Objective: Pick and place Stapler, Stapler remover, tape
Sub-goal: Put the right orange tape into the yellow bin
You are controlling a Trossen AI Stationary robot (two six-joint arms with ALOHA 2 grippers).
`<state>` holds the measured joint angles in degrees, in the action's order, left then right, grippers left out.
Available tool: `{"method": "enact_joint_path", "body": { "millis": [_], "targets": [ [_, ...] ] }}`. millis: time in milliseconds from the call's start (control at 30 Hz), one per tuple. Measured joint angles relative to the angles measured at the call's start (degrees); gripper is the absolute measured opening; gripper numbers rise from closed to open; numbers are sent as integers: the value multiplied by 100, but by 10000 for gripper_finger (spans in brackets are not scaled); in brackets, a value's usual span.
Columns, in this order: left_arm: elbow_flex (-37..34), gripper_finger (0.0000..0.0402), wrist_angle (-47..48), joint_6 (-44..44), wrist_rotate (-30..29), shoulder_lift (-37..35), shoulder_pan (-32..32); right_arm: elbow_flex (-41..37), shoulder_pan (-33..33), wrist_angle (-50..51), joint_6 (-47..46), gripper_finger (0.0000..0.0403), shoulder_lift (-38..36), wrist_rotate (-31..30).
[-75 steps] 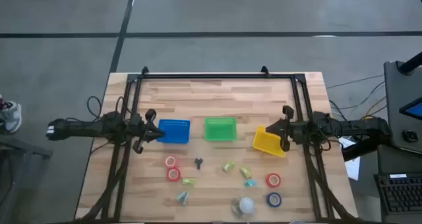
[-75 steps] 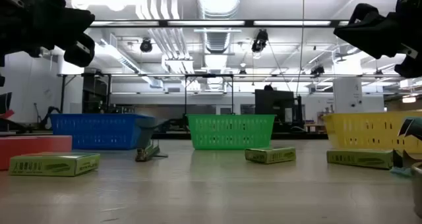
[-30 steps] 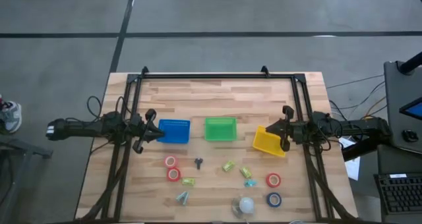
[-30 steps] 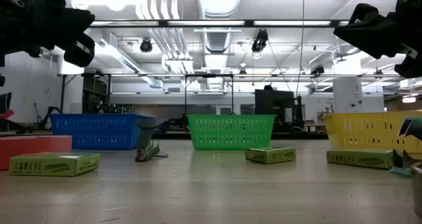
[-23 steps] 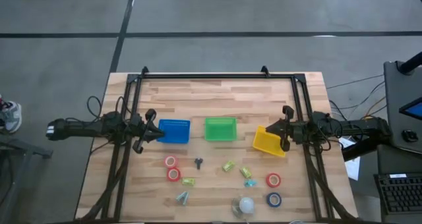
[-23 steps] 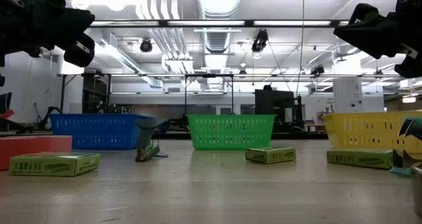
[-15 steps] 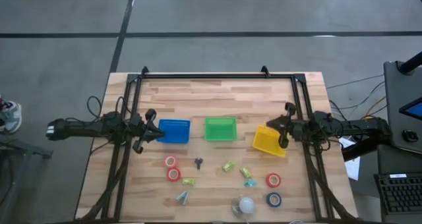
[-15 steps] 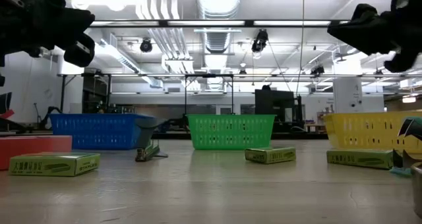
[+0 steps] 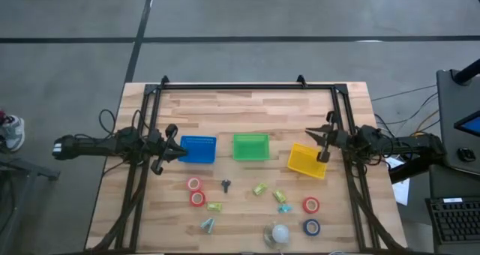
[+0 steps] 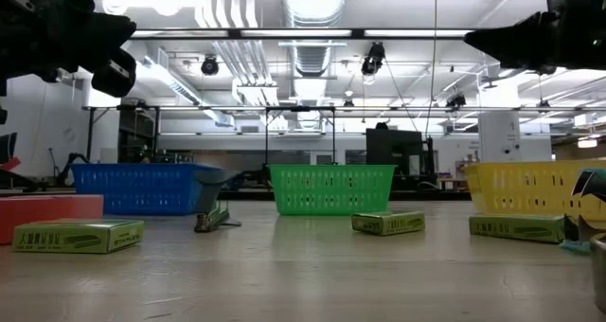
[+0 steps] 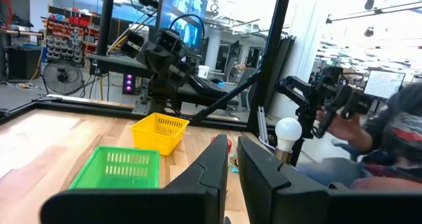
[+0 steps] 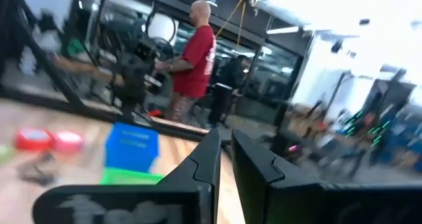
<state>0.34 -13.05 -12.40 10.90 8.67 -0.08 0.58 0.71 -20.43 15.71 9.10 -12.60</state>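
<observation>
- The tape lies on the near half of the table (image 9: pixel 247 105): two red rolls (image 9: pixel 195 191) left of centre, one red roll (image 9: pixel 310 205) and a blue roll (image 9: pixel 311 226) at the right, near a white ball (image 9: pixel 280 233).
- A small dark item (image 9: pixel 226 184), which may be the staple remover, sits between the red pairs; green boxes (image 9: pixel 260 189) are scattered around it.
- The table is pale wood planks, framed by black rails, on a grey floor.
- Three mesh baskets stand in a row: blue (image 9: pixel 199 149), green (image 9: pixel 250 146), yellow (image 9: pixel 307 160), the yellow one tilted.
- The low view shows the baskets' slotted walls and a ceiling of ducts and lights.
- The left tool (image 9: pixel 169 148) hovers beside the blue basket, fingers close together, gripping nothing.
- The right tool (image 9: pixel 323 140) hangs just behind the yellow basket, closed and empty.
- The right wrist view shows a person in red (image 12: pixel 195 56) beyond the table.
</observation>
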Motion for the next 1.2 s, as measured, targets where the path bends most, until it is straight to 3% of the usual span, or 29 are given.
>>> {"method": "enact_joint_path", "body": {
  "millis": [200,300,567,800,967,1100,1200],
  "targets": [
    [0,42,-4,-1,0,0,0,0,2,-44,-2800,34,0,67],
    [0,42,-6,0,0,0,0,0,0,-39,-3721,34,2,64],
    [0,42,-27,-1,0,0,-2,-2,38,-283,-5142,34,110,341],
    [0,42,-21,0,0,0,-2,-4,120,-317,-6040,34,730,612],
    [0,42,-10,0,0,2,-1,7,293,-990,-6536,35,1286,1197],
    [0,42,-5,0,0,2,0,101,510,-638,-6746,56,1841,1104],
    [0,42,-5,0,0,2,0,194,591,-675,-6963,93,2287,1150]
  ]
}}
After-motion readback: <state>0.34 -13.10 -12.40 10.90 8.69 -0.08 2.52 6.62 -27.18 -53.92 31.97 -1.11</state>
